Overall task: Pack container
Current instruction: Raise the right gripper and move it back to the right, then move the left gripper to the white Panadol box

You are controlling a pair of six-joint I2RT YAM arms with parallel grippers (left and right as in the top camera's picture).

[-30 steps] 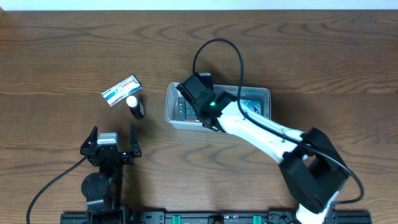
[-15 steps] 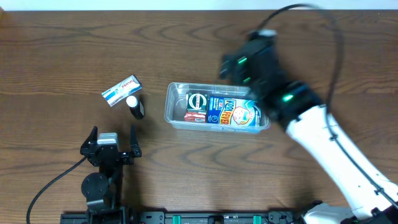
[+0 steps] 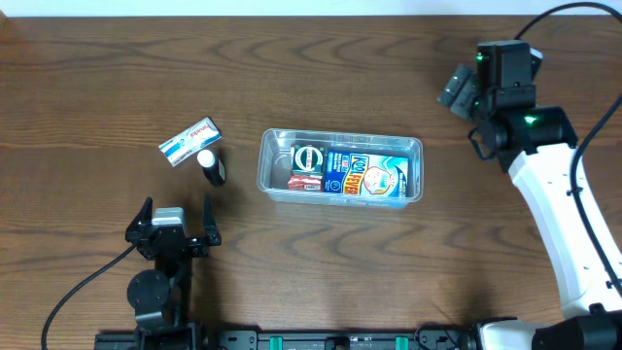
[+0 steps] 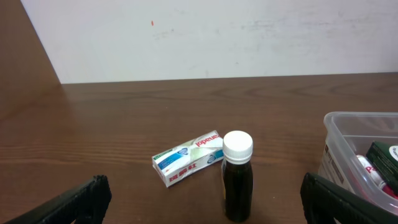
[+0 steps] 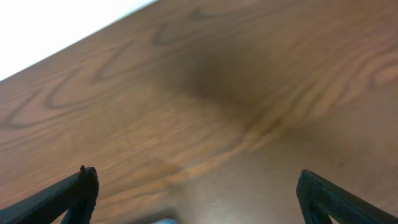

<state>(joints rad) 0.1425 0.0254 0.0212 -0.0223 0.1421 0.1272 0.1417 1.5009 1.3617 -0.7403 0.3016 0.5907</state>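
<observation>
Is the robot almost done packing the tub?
Partly. The container already holds a blue packet and other small items. Both the left gripper and right gripper are open and empty. The white box and the dark bottle sit outside it, unpacked.

I count one clear tub. Inside it, three packets: one blue packet, one green packet, one red packet. Outside: one white box, one dark bottle. Two grippers: left gripper, right gripper.
</observation>
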